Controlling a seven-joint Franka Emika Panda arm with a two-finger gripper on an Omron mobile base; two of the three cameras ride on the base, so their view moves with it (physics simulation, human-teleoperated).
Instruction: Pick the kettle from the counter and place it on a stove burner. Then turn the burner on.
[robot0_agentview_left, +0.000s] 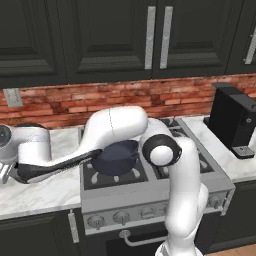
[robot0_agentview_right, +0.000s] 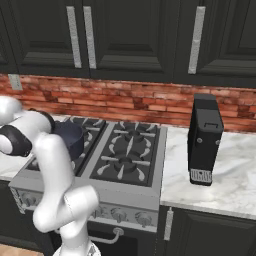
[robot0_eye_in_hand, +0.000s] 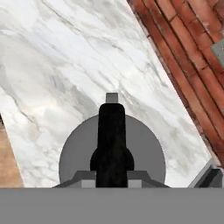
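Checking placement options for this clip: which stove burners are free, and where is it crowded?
The two right-hand burners beside the coffee machine are bare. The left side is crowded: a dark-blue pot sits on the front-left burner under the arm. Bare marble counter surrounds the kettle under the tool.

The arm is rising from the base, bending at the elbow and reaching left over the counter's left edge. The gripper is clamping its 2 fingers on the kettle handle.

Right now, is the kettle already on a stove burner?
No, in the hand view the kettle sits over the white marble counter, its black handle between the gripper's fingers.
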